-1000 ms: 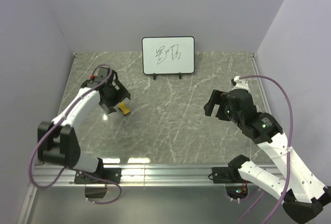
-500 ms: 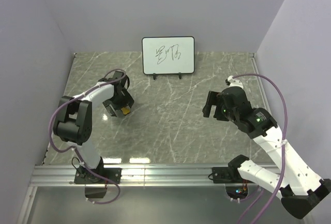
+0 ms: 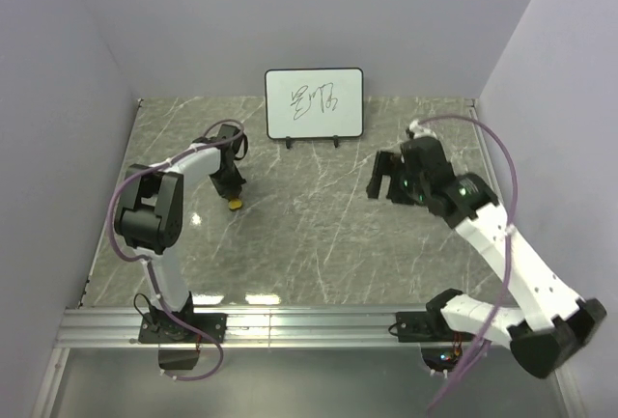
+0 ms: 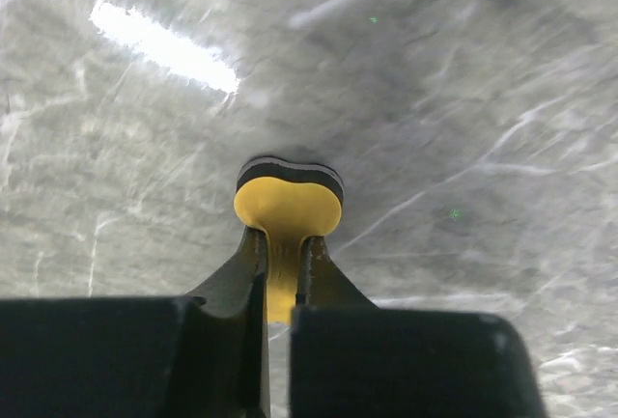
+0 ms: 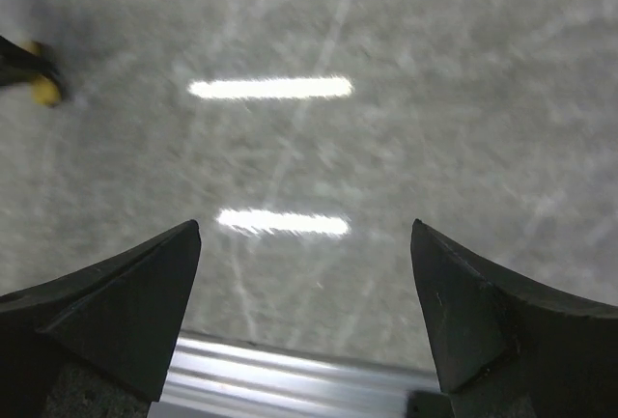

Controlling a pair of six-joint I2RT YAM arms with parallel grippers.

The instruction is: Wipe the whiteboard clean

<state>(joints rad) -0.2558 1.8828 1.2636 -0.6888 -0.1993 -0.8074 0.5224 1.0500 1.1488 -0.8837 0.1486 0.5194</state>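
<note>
Once rearward, right end effector (image 3: 380,178) forward

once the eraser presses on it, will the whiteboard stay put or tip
Probably tippy: the whiteboard stands on only two small feet, so a firm push could rock it back or slide it on the smooth table. It looks thin, so likely light. The open right gripper may need to brace it.

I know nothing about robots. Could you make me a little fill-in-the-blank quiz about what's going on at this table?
1. The left pincer is shut on a ____ and black eraser.
2. The scribbles on the whiteboard are ____ in colour.
3. The right pincer is open and holds ____.
Missing words: yellow; black; nothing.
</note>
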